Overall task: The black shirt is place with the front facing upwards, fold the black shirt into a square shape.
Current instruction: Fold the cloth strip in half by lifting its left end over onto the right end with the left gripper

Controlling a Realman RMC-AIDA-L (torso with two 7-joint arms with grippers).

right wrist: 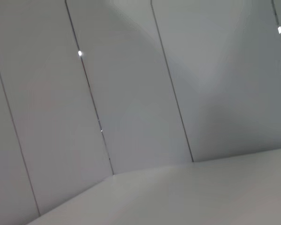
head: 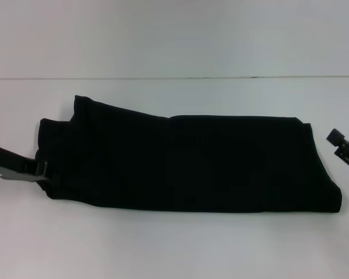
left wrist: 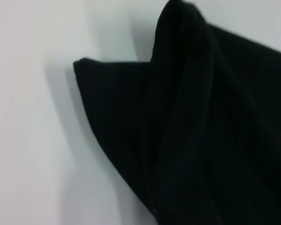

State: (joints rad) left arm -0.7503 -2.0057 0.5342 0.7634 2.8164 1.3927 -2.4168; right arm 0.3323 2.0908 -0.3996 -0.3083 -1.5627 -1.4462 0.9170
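Observation:
The black shirt [head: 186, 160] lies on the white table as a long folded band running left to right, with no print showing. My left gripper [head: 42, 170] is at the shirt's left end, touching its near corner. In the left wrist view the shirt [left wrist: 196, 131] fills the frame close up, with a raised fold and one pointed corner over the table. My right gripper [head: 345, 132] stands open just off the shirt's right end, apart from the cloth. The right wrist view does not show the shirt.
The white table [head: 174, 244] reaches beyond the shirt on every side. Its far edge meets a pale wall [head: 174, 35]. The right wrist view shows grey wall panels [right wrist: 131, 93] above a bare stretch of table.

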